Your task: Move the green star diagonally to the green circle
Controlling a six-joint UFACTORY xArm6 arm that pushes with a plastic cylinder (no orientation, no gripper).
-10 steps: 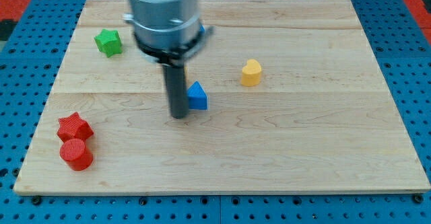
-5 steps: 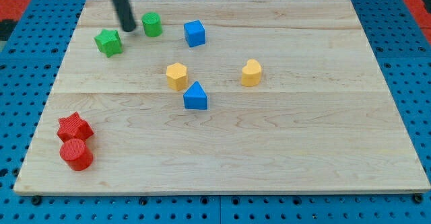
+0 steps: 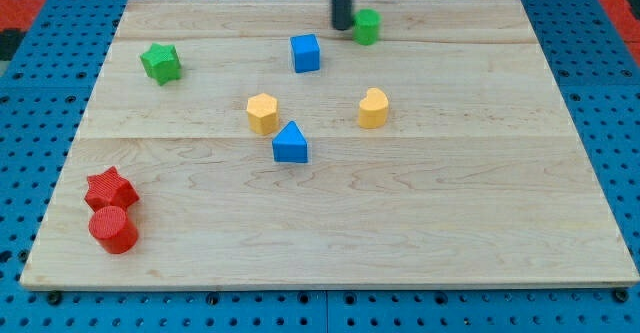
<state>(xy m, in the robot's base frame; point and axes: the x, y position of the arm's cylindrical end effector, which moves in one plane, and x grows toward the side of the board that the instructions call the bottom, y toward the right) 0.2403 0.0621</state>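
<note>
The green star lies at the board's upper left. The green circle stands near the top edge, right of the middle. My tip is at the top of the view, right beside the green circle's left side, seemingly touching it. The rod comes down from the view's top edge. The tip is far to the right of the green star.
A blue cube sits below and left of the tip. A yellow hexagon, a blue triangular block and a yellow heart-like block lie mid-board. A red star and red cylinder sit at lower left on the wooden board.
My tip has moved from beside the green star to the right along the top. The green circle has moved right with it, and the blue cube has shifted slightly right.
</note>
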